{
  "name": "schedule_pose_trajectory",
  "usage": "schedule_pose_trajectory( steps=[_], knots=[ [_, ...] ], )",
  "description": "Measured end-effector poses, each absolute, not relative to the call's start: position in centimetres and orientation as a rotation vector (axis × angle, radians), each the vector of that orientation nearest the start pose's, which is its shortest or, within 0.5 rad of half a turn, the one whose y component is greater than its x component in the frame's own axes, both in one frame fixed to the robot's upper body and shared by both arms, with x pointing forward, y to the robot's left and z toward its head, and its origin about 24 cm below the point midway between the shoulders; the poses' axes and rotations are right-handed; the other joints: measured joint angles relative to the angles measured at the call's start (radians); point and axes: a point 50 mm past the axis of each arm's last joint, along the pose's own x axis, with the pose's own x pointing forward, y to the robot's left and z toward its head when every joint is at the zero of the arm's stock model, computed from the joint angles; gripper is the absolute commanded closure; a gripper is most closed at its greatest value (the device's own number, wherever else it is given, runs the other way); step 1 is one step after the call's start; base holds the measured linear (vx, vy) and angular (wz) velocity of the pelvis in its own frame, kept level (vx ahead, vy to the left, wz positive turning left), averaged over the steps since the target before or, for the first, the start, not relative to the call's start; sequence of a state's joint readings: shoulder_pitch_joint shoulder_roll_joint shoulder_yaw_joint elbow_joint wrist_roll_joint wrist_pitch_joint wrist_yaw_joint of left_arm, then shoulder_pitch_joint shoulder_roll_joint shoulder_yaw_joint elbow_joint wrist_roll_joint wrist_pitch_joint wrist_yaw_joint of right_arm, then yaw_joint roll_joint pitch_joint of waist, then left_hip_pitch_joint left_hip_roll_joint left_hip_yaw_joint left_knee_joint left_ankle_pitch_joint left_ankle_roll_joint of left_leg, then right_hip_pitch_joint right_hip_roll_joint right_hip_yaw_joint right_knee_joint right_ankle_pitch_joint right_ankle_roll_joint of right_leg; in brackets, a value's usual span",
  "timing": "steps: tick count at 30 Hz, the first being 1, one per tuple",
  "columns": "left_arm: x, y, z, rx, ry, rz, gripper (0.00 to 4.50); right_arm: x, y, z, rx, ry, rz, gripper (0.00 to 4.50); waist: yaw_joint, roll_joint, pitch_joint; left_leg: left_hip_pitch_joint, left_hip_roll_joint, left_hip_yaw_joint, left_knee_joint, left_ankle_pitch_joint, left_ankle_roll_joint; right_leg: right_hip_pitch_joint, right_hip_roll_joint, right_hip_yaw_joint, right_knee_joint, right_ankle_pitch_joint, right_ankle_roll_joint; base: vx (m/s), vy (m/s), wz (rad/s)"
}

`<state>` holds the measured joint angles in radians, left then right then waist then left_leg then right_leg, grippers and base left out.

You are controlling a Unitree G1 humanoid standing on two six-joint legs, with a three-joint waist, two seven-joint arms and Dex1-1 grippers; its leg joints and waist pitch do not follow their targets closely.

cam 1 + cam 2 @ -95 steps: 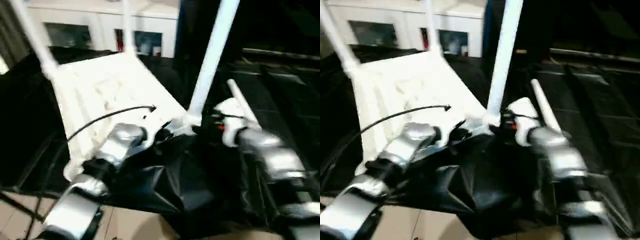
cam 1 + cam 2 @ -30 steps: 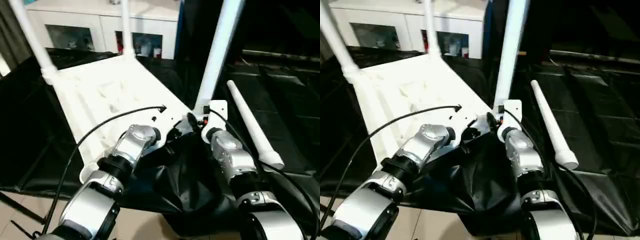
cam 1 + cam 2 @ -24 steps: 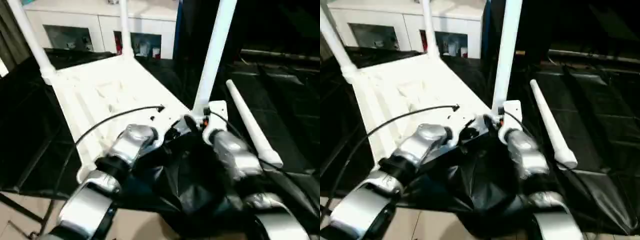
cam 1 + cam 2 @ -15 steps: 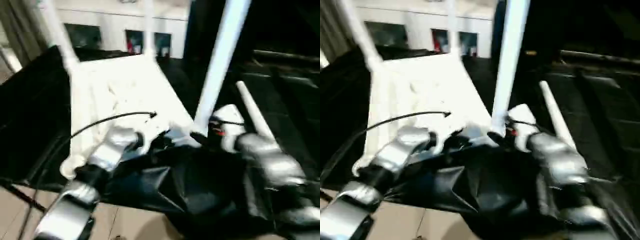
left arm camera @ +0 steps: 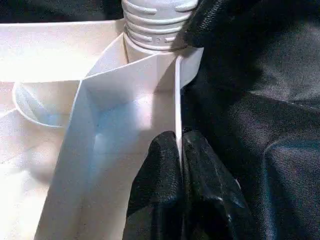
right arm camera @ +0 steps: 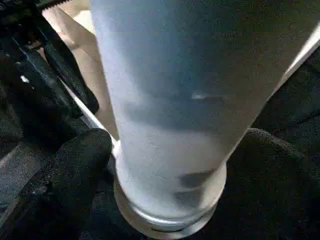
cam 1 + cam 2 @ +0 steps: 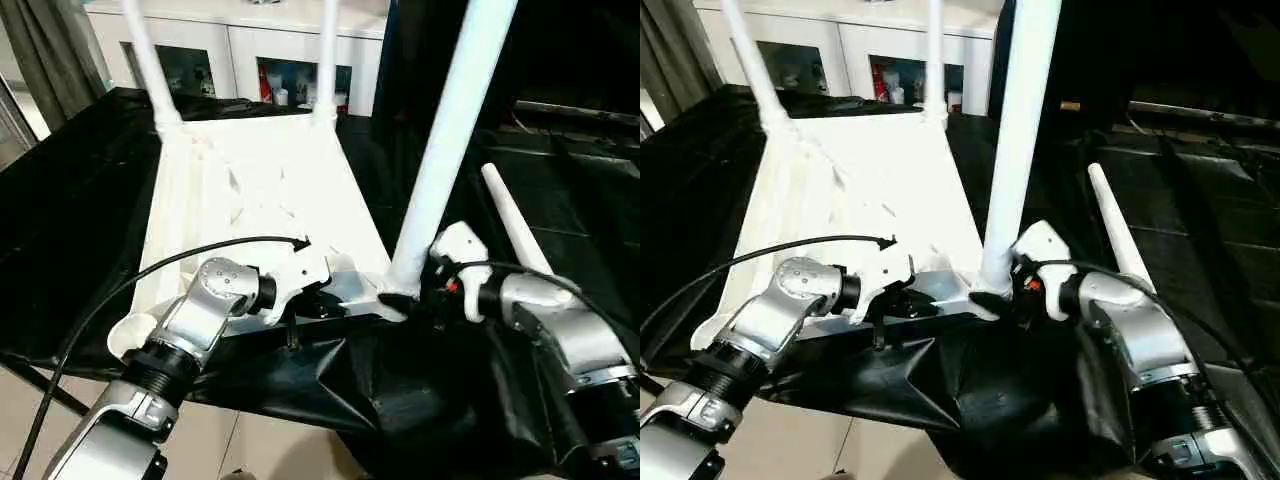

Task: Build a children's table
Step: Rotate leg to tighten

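Three legs stand up from the upturned tabletop point(image 7: 260, 190) on the black-draped bench; the fourth leg point(image 7: 515, 215) lies beside it. Right gripper point(image 6: 165, 165) sits wide around the near leg point(image 7: 450, 140), not clamping. Left gripper point(image 5: 179, 150) pinches the rim, closed. A half-seated leg could topple if nudged.

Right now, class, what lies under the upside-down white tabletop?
Black cloth lies under the tabletop, spreading out on every side and bunching at the near edge. What supports the cloth beneath the tabletop is covered.
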<state>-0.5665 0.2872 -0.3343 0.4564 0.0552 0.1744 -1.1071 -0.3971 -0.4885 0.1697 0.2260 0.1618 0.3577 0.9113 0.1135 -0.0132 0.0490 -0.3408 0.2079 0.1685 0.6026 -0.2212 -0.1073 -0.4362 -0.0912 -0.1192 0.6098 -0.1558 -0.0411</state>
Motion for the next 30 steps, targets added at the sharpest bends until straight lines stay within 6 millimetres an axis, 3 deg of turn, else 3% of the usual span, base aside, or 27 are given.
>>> schedule_pose_trajectory(
  steps=[5,7,11,12,20,22,25,30],
  knots=[
    [31.0,9.5,5.6,0.428,0.387,-1.333,4.5,30.3,-17.1,6.8,-0.259,0.383,0.951,0.43,-0.001,0.0,0.0,0.0,0.0,0.0,0.0,0.0,0.0,0.0,0.0,0.0,0.0,0.0,0.0,0.0,0.0,0.0],
    [31.0,9.5,5.6,0.427,0.387,-1.332,4.5,30.3,-17.1,6.8,-0.257,0.382,0.953,0.81,-0.002,0.0,0.0,0.0,0.0,0.0,0.0,0.0,0.0,0.0,0.0,0.0,0.0,0.0,0.0,0.0,0.0,0.0],
    [30.9,9.5,5.7,0.428,0.386,-1.33,4.5,30.2,-17.0,6.8,-0.249,0.381,0.97,0.98,-0.002,0.0,0.0,0.0,0.0,0.0,0.0,0.0,0.0,0.0,0.0,0.0,0.0,0.0,0.0,0.0,0.0,0.0],
    [30.9,9.5,5.7,0.429,0.386,-1.33,4.5,30.2,-16.9,6.8,-0.249,0.38,0.972,1.21,-0.002,0.0,0.0,0.0,0.0,0.0,0.0,0.0,0.0,0.0,0.0,0.0,0.0,0.0,0.0,0.0,0.0,0.0],
    [31.0,9.6,5.5,0.418,0.403,-1.3,4.5,30.2,-16.4,6.2,-0.199,0.383,0.93,1.64,-0.006,0.0,0.0,0.0,0.0,0.0,0.001,0.0,0.0,0.0,0.0,0.0,0.0,0.0,0.0,0.0,0.0,0.0],
    [31.6,9.0,5.3,0.401,0.405,-1.212,4.5,30.9,-15.7,5.4,-0.114,0.368,0.795,1.71,-0.015,-0.002,-0.001,0.001,0.0,0.0,0.002,0.0,-0.001,0.001,0.0,0.0,0.001,0.0,0.0,0.0,0.0,0.0],
    [33.3,6.5,5.1,0.361,0.421,-1.039,4.5,33.2,-14.8,4.6,-0.017,0.335,0.461,1.74,-0.032,-0.003,-0.002,0.002,-0.001,0.0,0.003,0.001,-0.005,0.001,0.0,0.001,0.0,0.001,0.003,0.0,0.0,0.0],
    [34.2,4.0,4.8,0.306,0.445,-0.911,4.5,34.8,-13.3,4.1,0.057,0.312,0.191,1.75,-0.033,-0.004,-0.004,0.003,-0.002,-0.001,0.001,0.001,-0.005,0.003,0.0,0.0,-0.001,0.002,0.004,0.0,0.0,0.0]
  ],
)
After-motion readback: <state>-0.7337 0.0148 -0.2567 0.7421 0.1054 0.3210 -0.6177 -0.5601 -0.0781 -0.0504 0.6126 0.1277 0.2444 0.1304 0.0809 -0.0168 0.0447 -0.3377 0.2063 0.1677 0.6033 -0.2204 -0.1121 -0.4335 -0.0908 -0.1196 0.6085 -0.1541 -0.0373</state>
